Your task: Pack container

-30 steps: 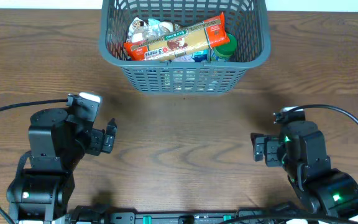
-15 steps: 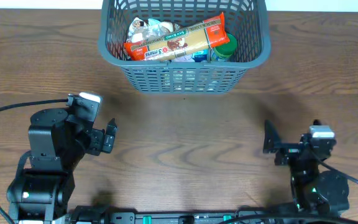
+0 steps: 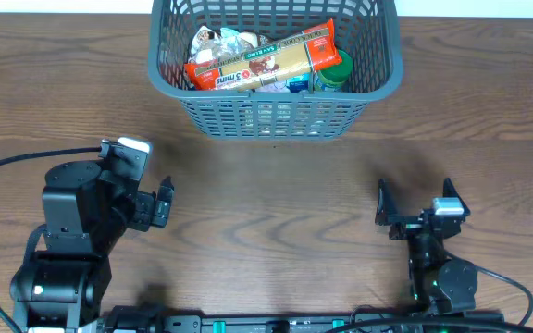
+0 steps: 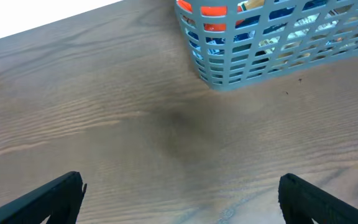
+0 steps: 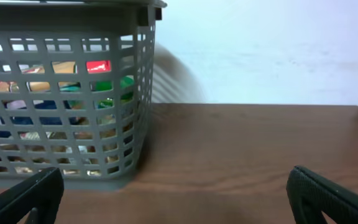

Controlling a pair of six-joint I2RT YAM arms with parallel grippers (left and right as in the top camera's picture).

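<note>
Overhead view: the container (image 3: pixel 266 116) stands at the far middle of the bench (image 3: pixel 276 185), its long side facing the arms. Inside it a long orange packet (image 3: pixel 262 60) lies slantwise on top of other groceries, with a green lid (image 3: pixel 336 69) beside its right end. The left pincer (image 3: pixel 164 203) sits near the front left, pointing toward the middle of the bench, well apart from the container. The right pincer (image 3: pixel 415 202) sits near the front right, its two dark fingers spread wide.

Left wrist view: the left pincer (image 4: pixel 182 199) is wide, one fingertip in each lower corner with bare wood between them. The container (image 4: pixel 260 62) shows at the upper right, well apart from the fingers, with coloured packs visible through its lattice.

Right wrist view: the right pincer (image 5: pixel 179 193) is wide too, a fingertip at each lower corner. The container (image 5: pixel 143 93) fills the left half, resting on the bench; red and green patches show through the slots.
</note>
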